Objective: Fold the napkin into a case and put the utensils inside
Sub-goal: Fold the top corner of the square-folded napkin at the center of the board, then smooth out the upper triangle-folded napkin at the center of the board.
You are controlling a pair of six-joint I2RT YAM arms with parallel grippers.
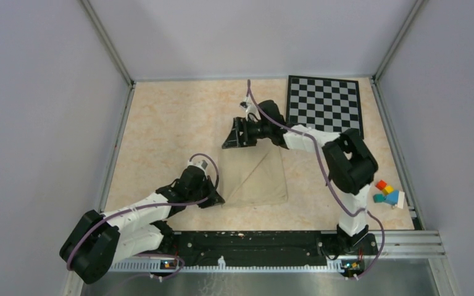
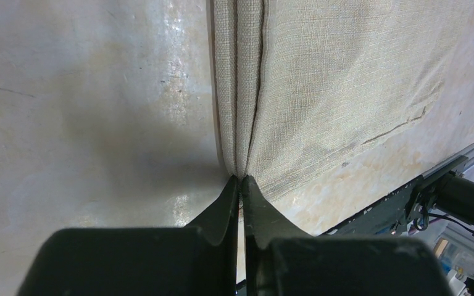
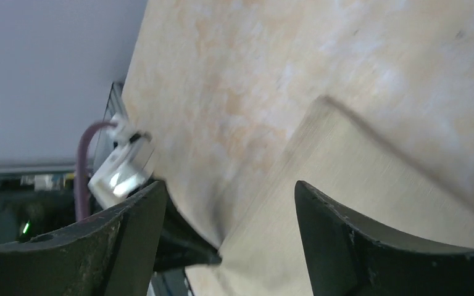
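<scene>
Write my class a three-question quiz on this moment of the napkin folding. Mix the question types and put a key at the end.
1. True or false: the right claw is clamped on the napkin.
2. Choose one: the left claw pinches the napkin at its A) far right corner, B) near left corner, C) middle.
3. Fill in: the coloured blocks lie on the ___ arm's side of the table.

Key: 1 false, its fingers stand wide apart with nothing between them; 2 B; 3 right.
</scene>
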